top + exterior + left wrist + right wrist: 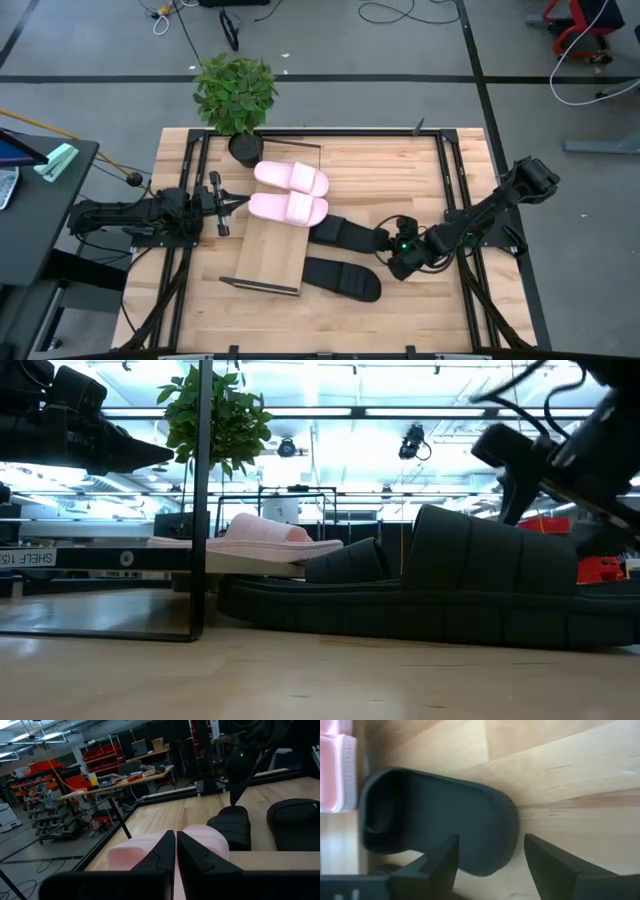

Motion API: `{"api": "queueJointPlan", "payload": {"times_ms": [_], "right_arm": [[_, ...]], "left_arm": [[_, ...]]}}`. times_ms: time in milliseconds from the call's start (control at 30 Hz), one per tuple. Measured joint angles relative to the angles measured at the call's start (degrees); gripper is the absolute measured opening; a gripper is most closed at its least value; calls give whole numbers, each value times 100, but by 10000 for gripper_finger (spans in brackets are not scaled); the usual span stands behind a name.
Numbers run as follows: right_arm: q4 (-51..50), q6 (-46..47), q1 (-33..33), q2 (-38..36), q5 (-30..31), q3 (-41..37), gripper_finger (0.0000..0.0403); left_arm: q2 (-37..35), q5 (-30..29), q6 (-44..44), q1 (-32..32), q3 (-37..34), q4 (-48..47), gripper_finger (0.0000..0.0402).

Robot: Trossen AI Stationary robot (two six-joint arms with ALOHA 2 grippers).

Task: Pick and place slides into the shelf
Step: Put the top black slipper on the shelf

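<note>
Two pale pink slides (pixel 291 178) (pixel 288 208) lie side by side on the far half of the light-wood shelf (pixel 272 258). Two black slides (pixel 345 233) (pixel 342 278) rest sole-down on the table, right of the shelf. My left gripper (pixel 238 204) is shut, level, at the left end of the nearer pink slide (pixel 200 837). My right gripper (pixel 388 243) is open, low over the heel end of the farther black slide (pixel 440 815). One finger (pixel 445 862) stands over the footbed and the other (pixel 545 860) beyond the heel. My left gripper's shut fingertips (pixel 175 837) point level from the table's left at the nearer pink slide's end; I cannot tell whether they touch it. My right gripper's fingers straddle the black slide's heel rim (pixel 507 835) from above; I cannot tell whether they touch it.
A potted plant (pixel 236 95) stands at the table's far edge, just left of the shelf's far end. Dark metal frame rails (pixel 455 190) run along the table's left and right sides. Bare tabletop (pixel 400 170) lies right of the pink slides.
</note>
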Motion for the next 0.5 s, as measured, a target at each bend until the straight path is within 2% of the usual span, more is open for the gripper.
{"api": "queueJointPlan", "payload": {"times_ms": [333, 500], "right_arm": [[220, 12, -15, 2, -102, -254, 255], [1099, -33, -63, 2, 46, -607, 254]], "left_arm": [[0, 0, 0, 0, -1, 0, 12], [0, 0, 2, 0, 0, 0, 19]]}}
